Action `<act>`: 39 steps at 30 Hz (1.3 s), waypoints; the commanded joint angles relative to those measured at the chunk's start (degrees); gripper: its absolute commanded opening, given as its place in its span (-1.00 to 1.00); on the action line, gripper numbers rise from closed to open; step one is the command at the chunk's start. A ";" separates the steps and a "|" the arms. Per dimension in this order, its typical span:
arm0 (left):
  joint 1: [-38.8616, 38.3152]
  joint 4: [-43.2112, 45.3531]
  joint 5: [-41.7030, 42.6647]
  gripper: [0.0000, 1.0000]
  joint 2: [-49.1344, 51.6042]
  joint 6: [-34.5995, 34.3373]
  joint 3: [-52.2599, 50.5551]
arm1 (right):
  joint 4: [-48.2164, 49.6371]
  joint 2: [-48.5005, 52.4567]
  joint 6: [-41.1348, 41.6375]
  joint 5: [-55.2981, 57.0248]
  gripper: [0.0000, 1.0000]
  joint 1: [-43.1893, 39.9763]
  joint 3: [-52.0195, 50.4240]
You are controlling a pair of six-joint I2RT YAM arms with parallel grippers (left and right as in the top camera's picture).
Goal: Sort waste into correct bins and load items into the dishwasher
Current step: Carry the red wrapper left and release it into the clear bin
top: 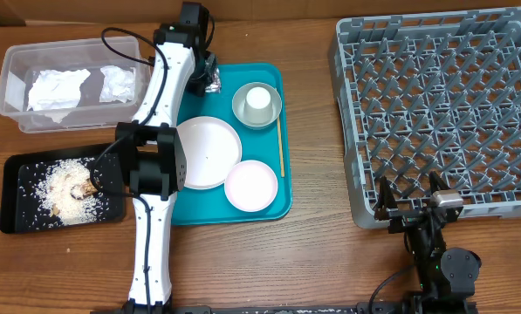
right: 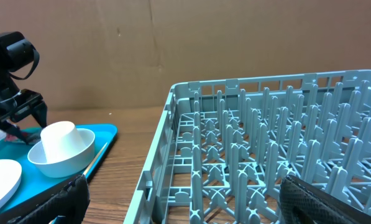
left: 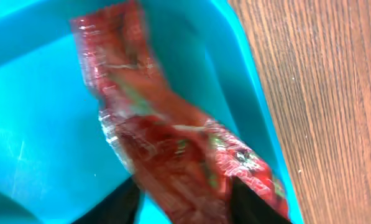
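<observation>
Two plates [top: 206, 150], one bowl [top: 242, 112], one cup [top: 258, 101], two bins [top: 11, 87], one rack [top: 435, 105], one teal tray [top: 251, 74].

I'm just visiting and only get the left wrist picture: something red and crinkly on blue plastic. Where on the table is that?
Observer: The red wrapper lies in the far left corner of the teal tray, under the left gripper.
Visitor: Any place for rubbish nearby?
Observer: A clear tub left of the tray, already holding white napkins.
Visitor: What about the other arm?
Observer: The right gripper hangs open at the grey dish rack's near edge.
</observation>
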 commanded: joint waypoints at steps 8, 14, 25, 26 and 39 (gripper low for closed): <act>0.35 -0.04 2.43 -0.92 0.66 5.57 -0.44 | 0.24 -0.57 -0.44 0.48 1.00 -0.17 -0.59; 0.35 0.00 4.61 -0.91 -2.62 7.74 -0.44 | 0.24 -0.57 -0.44 0.48 1.00 -0.17 -0.59; 1.01 1.60 2.19 -0.92 -14.60 11.93 -0.44 | 0.24 -0.57 -0.44 0.48 1.00 -0.17 -0.59; 1.16 1.55 1.64 -0.92 -15.45 12.41 -0.44 | 0.24 -0.57 -0.44 0.48 1.00 -0.17 -0.59; 8.94 -3.41 -8.61 -0.92 -20.20 15.41 -0.44 | 0.24 -0.57 -0.44 0.48 1.00 -0.17 -0.59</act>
